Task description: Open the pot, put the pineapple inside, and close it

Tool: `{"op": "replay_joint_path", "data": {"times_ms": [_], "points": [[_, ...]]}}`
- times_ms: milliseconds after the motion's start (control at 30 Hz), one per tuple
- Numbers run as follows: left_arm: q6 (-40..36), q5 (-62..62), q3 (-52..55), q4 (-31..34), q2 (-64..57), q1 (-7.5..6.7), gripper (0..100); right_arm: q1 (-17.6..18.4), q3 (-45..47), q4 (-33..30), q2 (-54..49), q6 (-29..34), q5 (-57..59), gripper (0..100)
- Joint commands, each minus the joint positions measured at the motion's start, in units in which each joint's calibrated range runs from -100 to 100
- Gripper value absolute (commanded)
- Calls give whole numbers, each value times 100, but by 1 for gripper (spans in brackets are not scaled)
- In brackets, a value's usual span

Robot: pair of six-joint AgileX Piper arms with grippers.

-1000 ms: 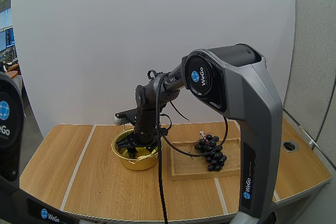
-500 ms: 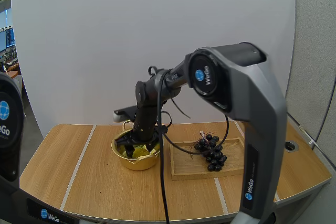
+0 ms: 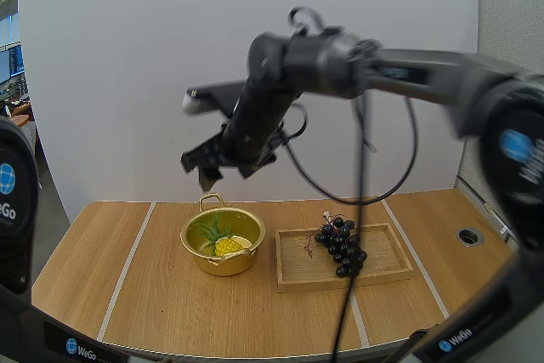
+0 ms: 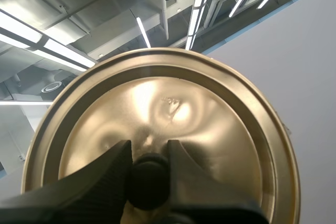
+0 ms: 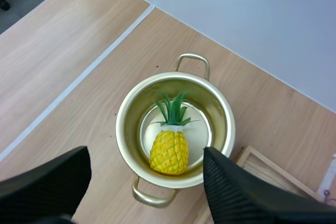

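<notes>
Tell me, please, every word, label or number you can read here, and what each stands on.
"WeGo": on the left arm's lower part.
"WeGo": on the right arm's lower part.
"eGo", cut by the frame edge: on the left arm's upper link.
Right arm's round blue logo: too blurred to read.
No text on the pot, pineapple, lid or tray.

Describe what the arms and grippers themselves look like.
Both arms are dark grey with rounded casings, each bearing a blue globe badge and white WeGo lettering: the left arm, the right arm. The left gripper and right gripper each have two black, wedge-shaped fingers with ribbed inner faces.
</notes>
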Motion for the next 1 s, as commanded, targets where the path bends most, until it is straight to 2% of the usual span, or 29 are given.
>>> {"op": "replay_joint_path", "data": {"times_ms": [0,33,67,167,233,267,633,967], "points": [[-17,-207,-27,-1,-22,-13,0,1,441,-235,-1333,-45,322,100],[-17,-207,-27,-1,-22,-13,0,1,498,-247,-1507,-45,342,100],[-17,-207,-27,-1,-22,-13,0,1,584,-251,-1713,-45,465,96],[-17,-207,-27,-1,-22,-13,0,1,712,-240,-2178,-45,909,47],[-17,-207,-27,-1,-22,-13,0,1,762,-231,-2425,-45,1123,5],[-17,-207,-27,-1,-22,-13,0,1,761,-231,-2553,-45,1190,0],[-17,-207,-27,-1,-22,-13,0,1,761,-203,-3653,-6,1449,0],[-17,-207,-27,-1,-22,-13,0,1,761,-235,-3866,-6,1449,0]]}}
